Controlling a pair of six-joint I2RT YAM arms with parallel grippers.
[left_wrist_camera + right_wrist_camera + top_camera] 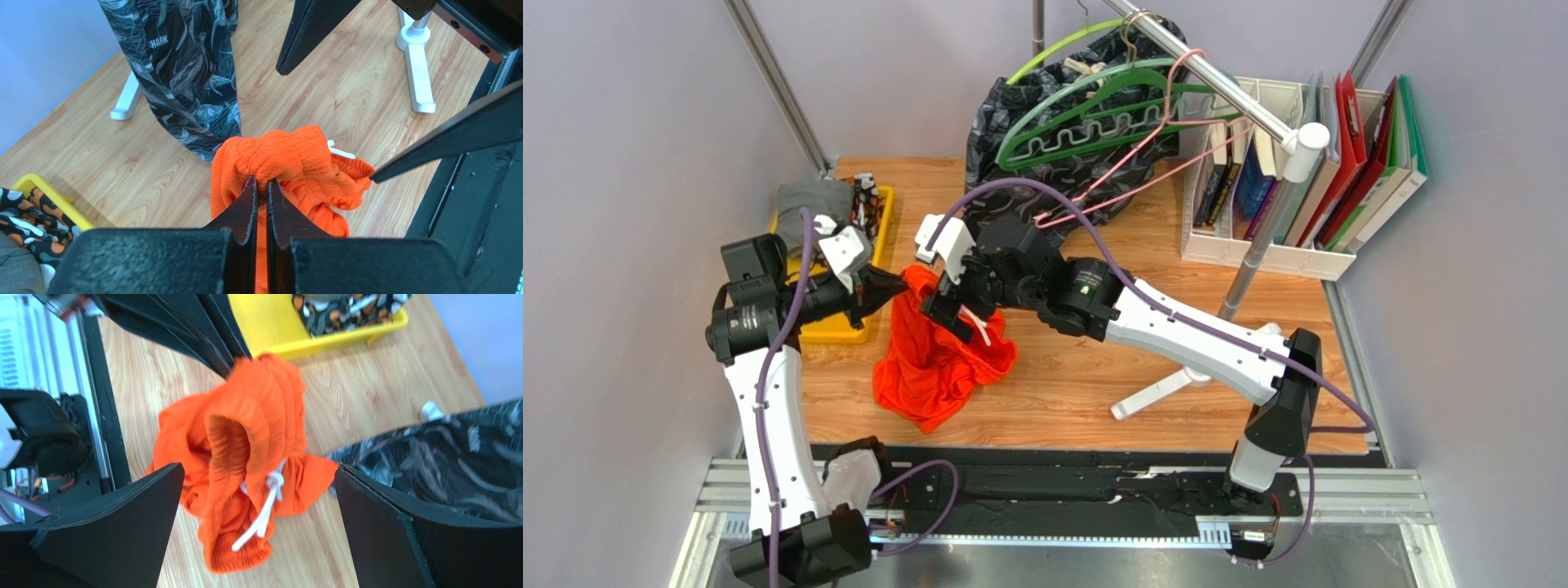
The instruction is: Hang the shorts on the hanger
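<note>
Nearest the arm bases, the orange-red shorts [934,355] sit in a crumpled heap on the wooden tabletop [1063,404]. Their upper part is drawn up off the wood into a peak. The left gripper [897,284] has that peak: in its wrist view the fingers [248,208] are pressed almost together, with a gathered fold of the elastic waistband pinched between them. The right gripper [952,300] comes in from the other side. Its fingers [123,520] are spread wide on either side of the shorts and clamp nothing. The knotted white drawstring [267,508] dangles in the gap between them.

Just behind the left gripper is a yellow bin [836,328] holding patterned and grey cloth. Farther back, a black wavy-patterned garment [995,110] hangs from the metal rail [1210,80], along with green hangers [1075,116]. The thin pink hanger [1112,168] is hooked on the same rail. It tilts down toward the right arm, well apart from the shorts. A white holder of books [1333,159] stands at the far right.
</note>
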